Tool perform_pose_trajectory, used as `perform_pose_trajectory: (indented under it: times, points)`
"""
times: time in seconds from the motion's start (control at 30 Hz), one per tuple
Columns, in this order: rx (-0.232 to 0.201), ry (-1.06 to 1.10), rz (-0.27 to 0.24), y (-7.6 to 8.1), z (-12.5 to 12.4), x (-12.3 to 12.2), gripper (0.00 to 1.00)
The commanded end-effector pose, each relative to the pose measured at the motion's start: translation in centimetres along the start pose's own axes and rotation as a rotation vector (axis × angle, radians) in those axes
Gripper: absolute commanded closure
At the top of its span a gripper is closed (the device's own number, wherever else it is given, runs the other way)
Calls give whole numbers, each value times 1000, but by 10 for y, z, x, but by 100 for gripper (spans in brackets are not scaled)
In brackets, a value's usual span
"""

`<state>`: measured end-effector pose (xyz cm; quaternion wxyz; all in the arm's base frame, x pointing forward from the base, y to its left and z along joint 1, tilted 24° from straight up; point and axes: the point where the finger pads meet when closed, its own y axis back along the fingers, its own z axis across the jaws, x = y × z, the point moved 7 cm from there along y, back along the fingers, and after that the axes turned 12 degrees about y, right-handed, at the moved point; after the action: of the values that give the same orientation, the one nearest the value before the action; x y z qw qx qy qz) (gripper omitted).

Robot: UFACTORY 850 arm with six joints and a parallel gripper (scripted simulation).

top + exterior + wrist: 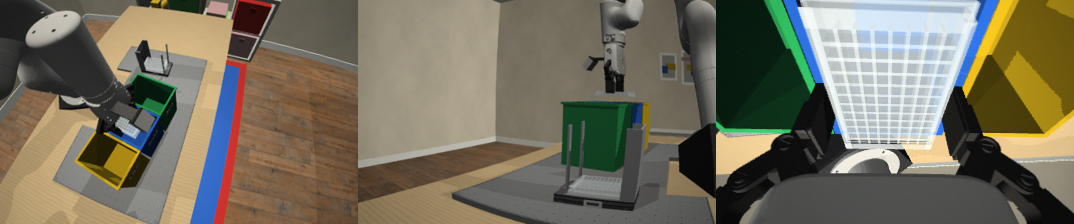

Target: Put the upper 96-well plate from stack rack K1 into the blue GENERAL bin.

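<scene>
Above blue bin, plate between pincer fingers

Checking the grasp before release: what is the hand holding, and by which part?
The hand holds the clear 96-well plate, its fingers clamped on the two long side edges near one end, above the blue bin.

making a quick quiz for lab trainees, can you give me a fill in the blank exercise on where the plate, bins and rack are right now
1. The gripper is shut on a clear 96-well ____.
2. The held plate hangs over the mouth of the ____ bin.
3. The blue bin stands between the yellow bin and the ____ one.
4. On the stack rack, ____ plate remains.

Missing words: plate; blue; green; one
</scene>
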<state>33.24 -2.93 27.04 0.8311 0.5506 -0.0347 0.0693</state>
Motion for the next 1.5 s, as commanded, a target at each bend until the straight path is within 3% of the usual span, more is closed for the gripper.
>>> perform_pose_trajectory:
  times: [0.0, 1.47]
  points:
    - [0, 0, 1, 0, 0, 1, 100]
    - [0, 0, 1, -7, 0, 1, 100]
